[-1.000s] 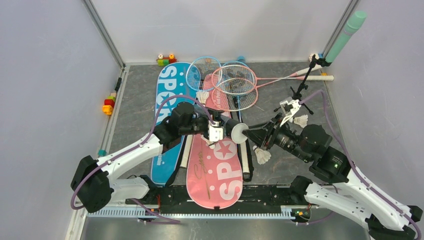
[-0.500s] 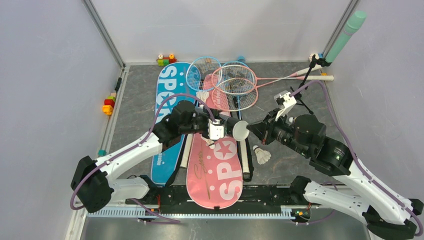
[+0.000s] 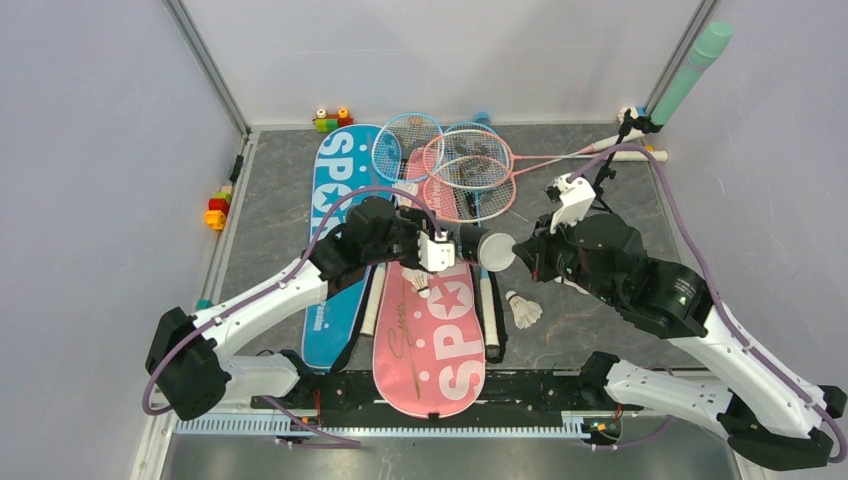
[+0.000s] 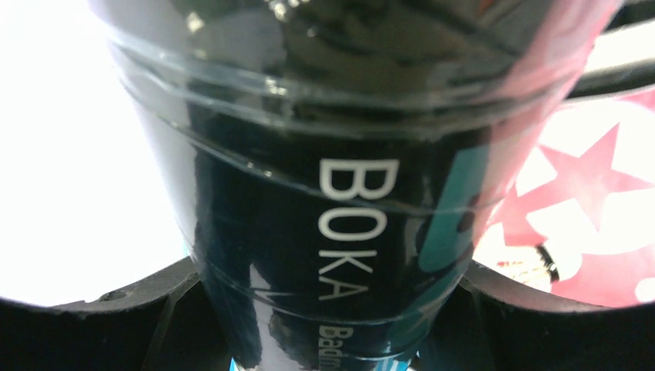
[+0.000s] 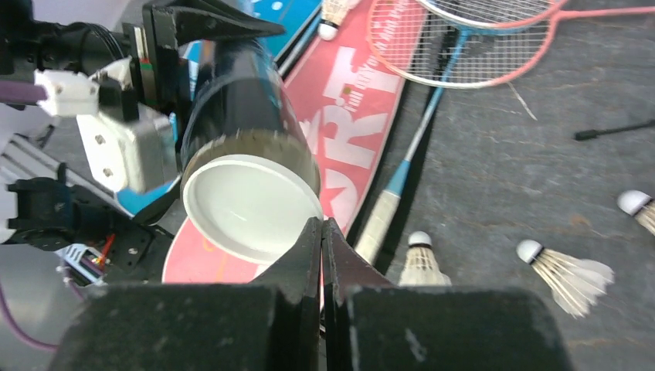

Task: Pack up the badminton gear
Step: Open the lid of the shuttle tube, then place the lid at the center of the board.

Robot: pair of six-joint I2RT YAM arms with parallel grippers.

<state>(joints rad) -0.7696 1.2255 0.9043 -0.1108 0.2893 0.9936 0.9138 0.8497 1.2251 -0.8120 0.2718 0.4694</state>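
Note:
My left gripper is shut on the dark cylindrical tube, marked "BOKA", and holds it tilted, cap end up, above the pink SPORT bag. Its white cap faces my right gripper. That gripper is shut and empty, with its tips at the cap's lower rim. The blue SPORT bag lies to the left. Blue and pink rackets lie stacked behind. White shuttlecocks lie on the table, and two on the bags.
A small black tripod stand stands behind my right arm. Toy blocks sit at the back wall and the left edge. A green cylinder leans in the back right corner. White racket handles lie beside the pink bag.
My left gripper has carried the tube a little right and back. My right gripper has moved toward the back, to the cap, and its arm now covers a shuttlecock on the right.

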